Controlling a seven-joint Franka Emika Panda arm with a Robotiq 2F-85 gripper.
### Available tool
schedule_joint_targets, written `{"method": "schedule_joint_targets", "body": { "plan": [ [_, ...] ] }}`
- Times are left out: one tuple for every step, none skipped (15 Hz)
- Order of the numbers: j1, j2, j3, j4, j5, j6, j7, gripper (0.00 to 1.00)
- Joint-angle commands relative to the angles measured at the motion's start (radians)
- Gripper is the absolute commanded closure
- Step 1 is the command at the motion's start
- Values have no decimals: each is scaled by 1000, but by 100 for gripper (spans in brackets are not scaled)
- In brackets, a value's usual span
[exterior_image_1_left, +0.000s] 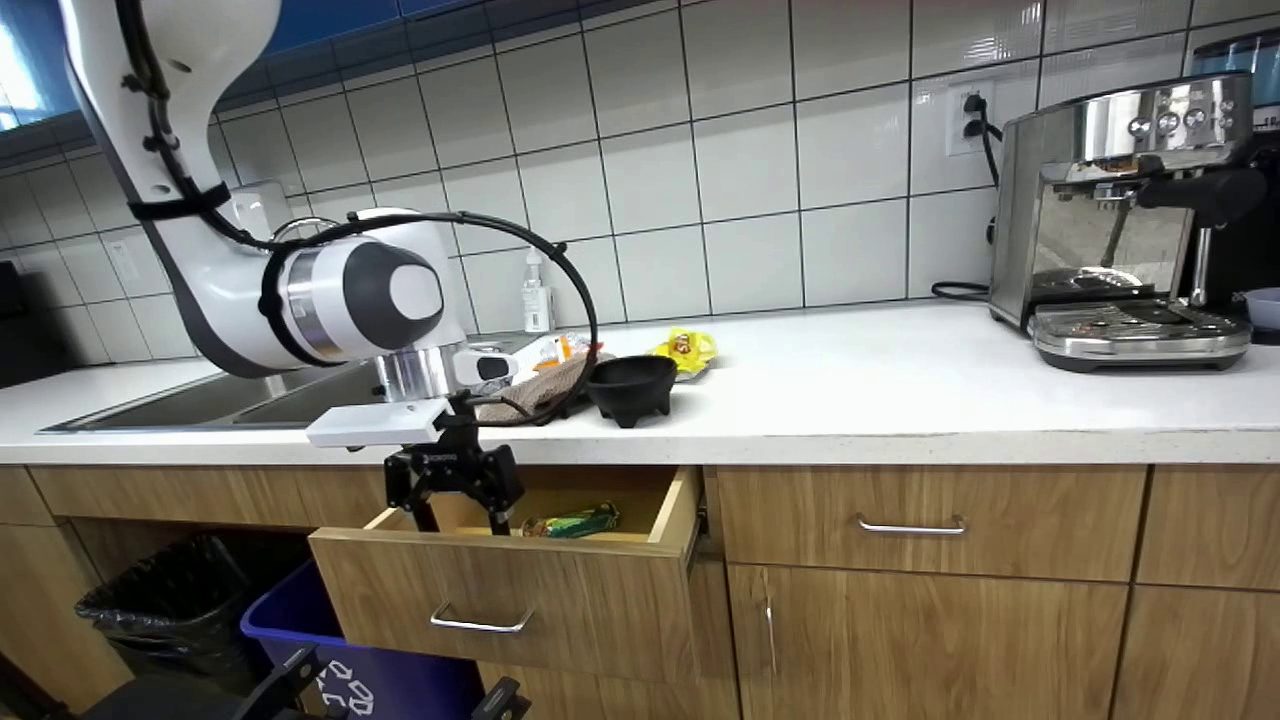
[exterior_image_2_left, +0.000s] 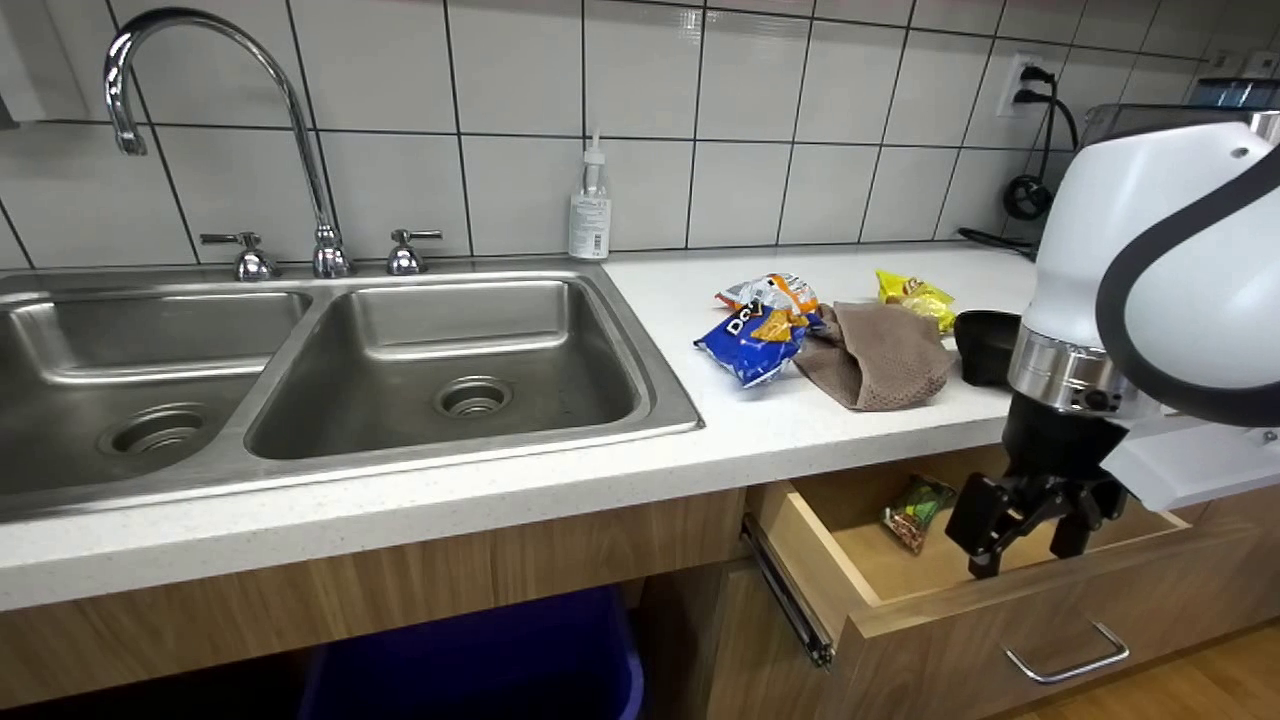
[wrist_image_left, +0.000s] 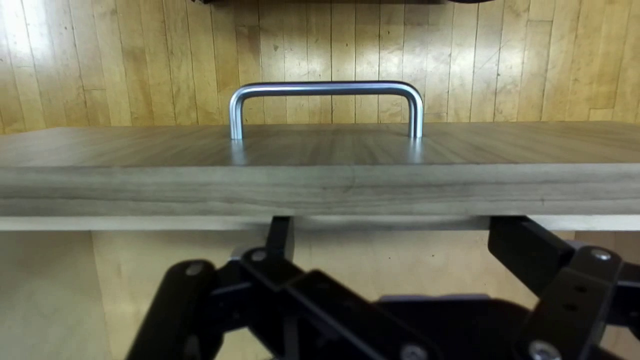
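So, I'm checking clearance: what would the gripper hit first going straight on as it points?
Probably the open drawer's floor; the gripper points down just behind the drawer front, though depth is hard to judge.

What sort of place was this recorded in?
Most likely a kitchen, perhaps an office break room, though nothing settles which. The sink and espresso machine point to a kitchen; the recycling bin fits either.

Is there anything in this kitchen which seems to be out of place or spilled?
Mildly odd, perhaps: a green packet lies loose inside the open drawer, apart from the blue snack bag on the counter. No spill shows.
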Motion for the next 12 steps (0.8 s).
{"method": "schedule_joint_targets", "body": {
  "plan": [
    [26, -57, -9, -79, 6, -4, 52, 0],
    [27, -67, -7, -91, 9, -4, 55, 0],
    [26, -75, -5, -102, 11, 0, 58, 0],
    [25, -80, -2, -109, 15, -1, 57, 0],
    [23, -85, -1, -116, 17, -3, 57, 0],
    [22, -90, 2, -122, 21, -3, 55, 0],
    [17, -96, 11, -130, 40, -5, 43, 0],
    [14, -98, 17, -135, 55, -7, 38, 0],
    [13, -98, 19, -136, 68, -8, 36, 0],
    [17, -101, 13, -137, 64, -10, 45, 0],
    [20, -103, 5, -128, 50, -17, 55, 0],
    [21, -92, 1, -99, 44, -31, 59, 0]
  ]
}}
